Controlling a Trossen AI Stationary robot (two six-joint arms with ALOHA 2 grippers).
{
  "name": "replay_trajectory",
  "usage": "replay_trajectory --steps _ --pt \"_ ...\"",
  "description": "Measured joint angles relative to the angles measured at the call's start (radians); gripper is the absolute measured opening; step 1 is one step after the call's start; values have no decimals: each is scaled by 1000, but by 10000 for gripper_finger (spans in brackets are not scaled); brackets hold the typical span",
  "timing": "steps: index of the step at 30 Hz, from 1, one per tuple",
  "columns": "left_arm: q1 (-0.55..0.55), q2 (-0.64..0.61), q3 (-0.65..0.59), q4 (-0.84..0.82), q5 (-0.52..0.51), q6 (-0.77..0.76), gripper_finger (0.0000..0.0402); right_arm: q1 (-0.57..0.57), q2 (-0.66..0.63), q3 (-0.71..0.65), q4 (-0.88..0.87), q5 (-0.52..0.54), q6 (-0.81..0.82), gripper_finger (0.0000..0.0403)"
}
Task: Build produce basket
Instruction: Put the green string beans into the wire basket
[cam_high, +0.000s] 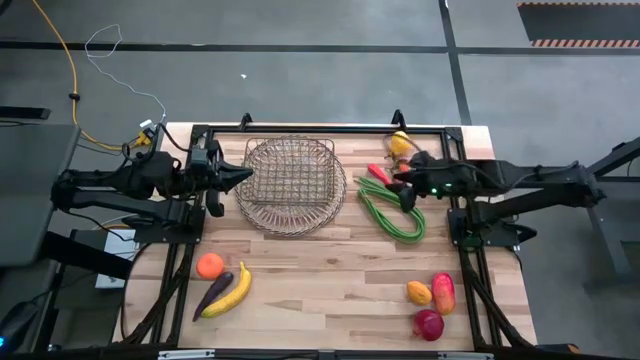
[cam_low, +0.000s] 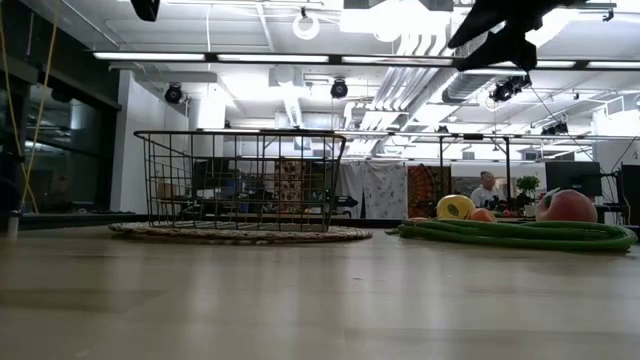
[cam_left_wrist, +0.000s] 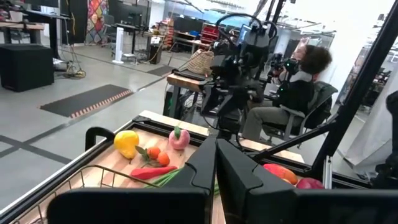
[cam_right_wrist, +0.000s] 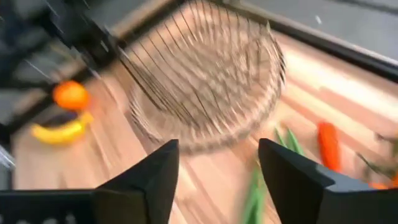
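The wire basket (cam_high: 292, 185) stands at the far middle of the table, its bottom on a flat round mat (cam_low: 240, 233). Right of it lie long green beans (cam_high: 392, 215), a red chilli (cam_high: 378, 173) and a lemon (cam_high: 400, 143). My right gripper (cam_right_wrist: 217, 174) hangs open above the chilli and beans, slanting down toward the basket (cam_right_wrist: 205, 74), with nothing between its fingers. My left gripper (cam_high: 245, 176) is shut and level at the basket's left rim, well above the table. An orange (cam_high: 209, 265), an eggplant (cam_high: 214, 294) and a banana (cam_high: 233, 291) lie near left.
Three red and orange fruits (cam_high: 432, 303) lie at the near right. Small round orange fruits and a pink fruit (cam_left_wrist: 179, 138) lie by the lemon (cam_left_wrist: 126, 142). A person (cam_left_wrist: 305, 93) sits beyond the table's right side. Bare wood runs along the near middle.
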Motion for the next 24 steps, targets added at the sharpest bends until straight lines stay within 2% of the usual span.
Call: replay_trajectory --steps 3,6,11,19,24 --pt "0 0 0 -13 -12 -3 3 -16 97 56 -117 -39 57 228" --pt "0 0 0 -35 -61 -47 3 -22 181 73 -161 -76 126 229" --pt "0 0 -1 -56 -91 -52 4 -22 312 72 -161 -110 186 229" --pt "0 0 -1 -52 -112 0 4 -47 533 72 -158 -77 305 229" --pt "0 0 -1 -52 -116 0 4 -79 658 71 -130 -80 311 229"
